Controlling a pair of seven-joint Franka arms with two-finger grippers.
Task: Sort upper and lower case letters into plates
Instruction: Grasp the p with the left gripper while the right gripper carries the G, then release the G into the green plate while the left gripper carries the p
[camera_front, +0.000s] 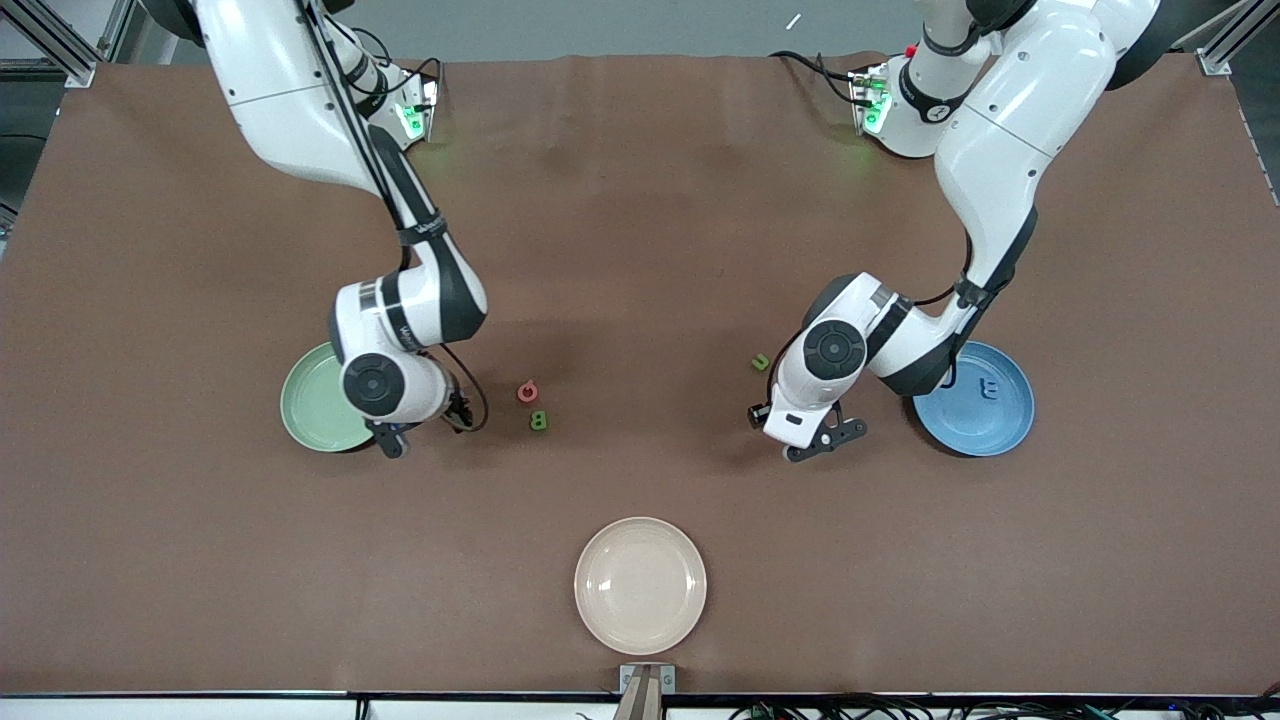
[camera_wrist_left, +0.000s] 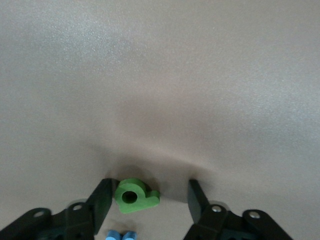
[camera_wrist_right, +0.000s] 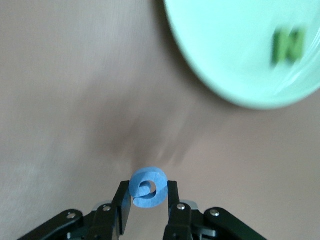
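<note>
My left gripper (camera_wrist_left: 150, 192) stands low over the table beside the blue plate (camera_front: 975, 420), toward the middle of the table. Its fingers are apart around a small green letter (camera_wrist_left: 132, 196) that lies flat on the table, and one finger (camera_wrist_left: 102, 200) touches it. In the front view the left gripper (camera_front: 822, 440) hides that letter. A blue letter (camera_front: 990, 387) lies in the blue plate. My right gripper (camera_wrist_right: 148, 190) is shut on a round blue letter (camera_wrist_right: 147, 180), in the air by the rim of the pale green plate (camera_wrist_right: 225, 55). A green letter (camera_wrist_right: 289, 46) lies in that plate.
On the table between the two arms lie a red letter (camera_front: 527, 392), a green letter (camera_front: 539, 421) and another green one (camera_front: 761, 362). A cream-white plate (camera_front: 640, 585) sits nearest the front camera. Brown table surface stretches all round.
</note>
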